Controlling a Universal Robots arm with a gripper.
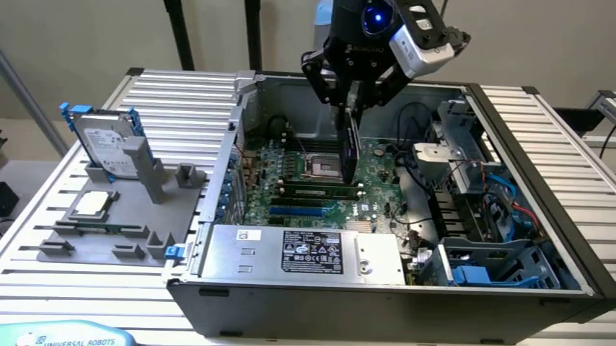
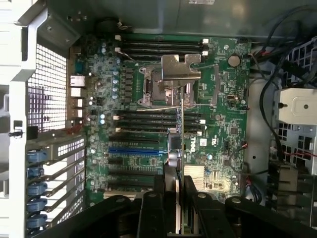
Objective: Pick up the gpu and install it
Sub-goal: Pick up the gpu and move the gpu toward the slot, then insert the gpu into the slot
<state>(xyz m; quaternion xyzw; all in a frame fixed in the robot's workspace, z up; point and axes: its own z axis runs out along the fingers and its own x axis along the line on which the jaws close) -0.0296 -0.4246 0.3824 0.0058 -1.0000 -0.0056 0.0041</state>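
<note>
The gpu (image 1: 351, 155) hangs edge-down inside the open computer case (image 1: 207, 173), over the green motherboard (image 1: 303, 205) near the processor socket (image 1: 322, 167). My gripper (image 1: 351, 104) is shut on the card's upper edge. In the wrist view the gpu (image 2: 180, 144) appears as a thin vertical strip between my black fingers (image 2: 157, 201), with my gripper (image 2: 175, 193) above the expansion slots. The card floats above the board, beside the blue slot (image 2: 133, 149). I cannot tell whether it touches any slot.
A silver hard drive (image 1: 104, 148) with blue rails stands in a grey fixture (image 1: 106, 231) at the exterior view's left, with a square processor chip (image 1: 94, 204) beside it. A power supply (image 1: 308, 252) fills the case's near side. Cables and drive bays (image 1: 481, 194) crowd its right.
</note>
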